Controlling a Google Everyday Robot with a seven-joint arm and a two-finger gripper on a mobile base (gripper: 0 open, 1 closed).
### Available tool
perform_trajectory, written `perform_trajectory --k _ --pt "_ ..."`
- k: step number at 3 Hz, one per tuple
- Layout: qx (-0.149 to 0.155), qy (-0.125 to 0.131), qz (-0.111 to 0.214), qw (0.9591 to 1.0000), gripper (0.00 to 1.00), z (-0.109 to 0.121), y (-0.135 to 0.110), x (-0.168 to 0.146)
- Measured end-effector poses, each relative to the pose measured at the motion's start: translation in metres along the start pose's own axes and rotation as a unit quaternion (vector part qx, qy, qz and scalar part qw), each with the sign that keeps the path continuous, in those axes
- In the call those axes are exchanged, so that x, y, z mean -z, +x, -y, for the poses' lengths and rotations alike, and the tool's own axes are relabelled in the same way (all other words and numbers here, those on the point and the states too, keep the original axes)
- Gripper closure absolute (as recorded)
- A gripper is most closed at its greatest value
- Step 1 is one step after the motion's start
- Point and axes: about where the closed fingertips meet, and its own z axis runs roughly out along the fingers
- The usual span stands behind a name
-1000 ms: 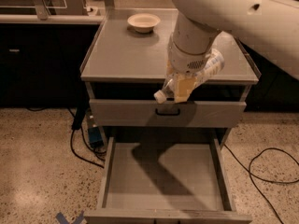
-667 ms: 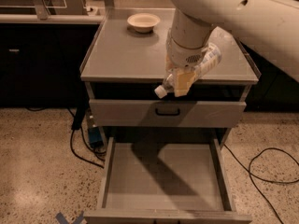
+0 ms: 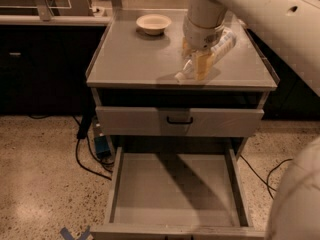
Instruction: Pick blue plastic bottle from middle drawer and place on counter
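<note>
Across the middle of your view sits the worktop (image 3: 130,59), the grey top of the cabinet and the broadest thing here. Below it and nearer to you, the middle drawer (image 3: 175,194) is pulled out and its floor is bare, so you can judge the pick as done. The robot's white arm (image 3: 260,14) reaches in from the far right, over the worktop's right half. Between worktop and open drawer, the upper drawer front (image 3: 125,121) is closed, with its black handle (image 3: 179,120) at the centre.

At the arm's end, the gripper (image 3: 197,66) is low over the near right part of the worktop, clamped around the blue plastic bottle (image 3: 220,41). The bottle is tilted, with its white cap (image 3: 181,76) pointing down toward the near edge. You cannot tell whether the cap touches the surface. A small pale bowl (image 3: 153,23) sits at the far side, well apart.

What is left for you, as it looks, is setting the bottle down and letting go.
</note>
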Motion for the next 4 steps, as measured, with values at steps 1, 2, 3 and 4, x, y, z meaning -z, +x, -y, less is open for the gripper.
perform_trajectory --k 1,2,3,4 --pt "-0.004 -0.008 0.01 0.9999 1.0 0.027 0.033 -0.012" --pt "-0.021 -0.006 0.024 0.9995 1.0 0.043 0.057 -0.022" --pt "-0.05 -0.004 0.048 0.9976 1.0 0.05 0.078 -0.04" --pt "-0.086 -0.01 0.091 0.9921 1.0 0.046 0.09 -0.071"
